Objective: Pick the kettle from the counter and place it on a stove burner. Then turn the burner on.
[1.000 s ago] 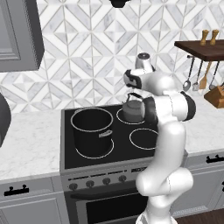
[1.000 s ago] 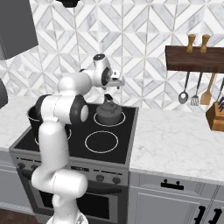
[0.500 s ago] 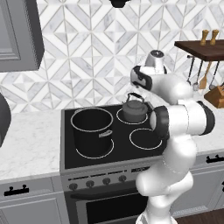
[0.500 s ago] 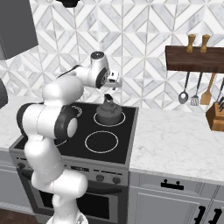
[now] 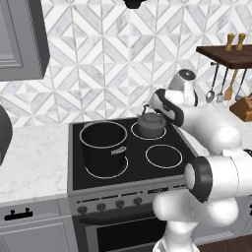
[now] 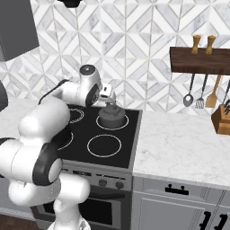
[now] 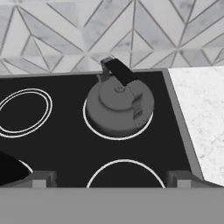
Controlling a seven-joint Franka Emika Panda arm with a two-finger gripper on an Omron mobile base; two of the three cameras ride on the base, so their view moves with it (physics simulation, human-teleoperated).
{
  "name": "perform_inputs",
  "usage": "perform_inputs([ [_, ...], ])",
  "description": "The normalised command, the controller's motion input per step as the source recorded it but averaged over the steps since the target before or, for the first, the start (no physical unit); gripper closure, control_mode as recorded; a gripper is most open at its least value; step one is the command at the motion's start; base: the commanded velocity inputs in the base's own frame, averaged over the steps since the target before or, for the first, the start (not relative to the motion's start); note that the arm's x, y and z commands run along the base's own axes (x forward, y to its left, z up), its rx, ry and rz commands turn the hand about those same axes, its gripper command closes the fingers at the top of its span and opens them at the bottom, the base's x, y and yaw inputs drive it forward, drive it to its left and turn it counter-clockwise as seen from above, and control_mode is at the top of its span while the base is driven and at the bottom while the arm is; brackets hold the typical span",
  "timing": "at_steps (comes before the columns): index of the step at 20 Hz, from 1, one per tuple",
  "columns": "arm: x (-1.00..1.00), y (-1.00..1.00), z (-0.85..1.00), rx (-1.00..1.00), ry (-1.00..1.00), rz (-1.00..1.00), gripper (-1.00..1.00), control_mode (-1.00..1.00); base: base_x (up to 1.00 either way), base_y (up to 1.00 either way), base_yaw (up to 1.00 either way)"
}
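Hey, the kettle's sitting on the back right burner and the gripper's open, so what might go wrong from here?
The kettle sits slightly off the ring of the stove burner, so it may heat unevenly. The knobs are low on the stove front, so the arm has a long reach down and might turn the wrong one. Swinging that way, the open gripper could clip the black pot.

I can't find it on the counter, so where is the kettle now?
The kettle sits on the stove's back-right burner, close to the tiled wall. In the left base view the black pot stands to its left; the front-right ring is bare.
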Motion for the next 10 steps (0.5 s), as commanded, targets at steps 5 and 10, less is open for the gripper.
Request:
perform_inputs([
  [5, -0.9, 0.9, 0.0, -0.02, 0.0, -0.07, -1.0, -1.0, 0.0, 0.0, 0.0],
  [10, -0.99, 0.63, 0.0, -0.01, 0.0, -0.11, -1.0, -1.0, 0.0, 0.0, 0.0],
])
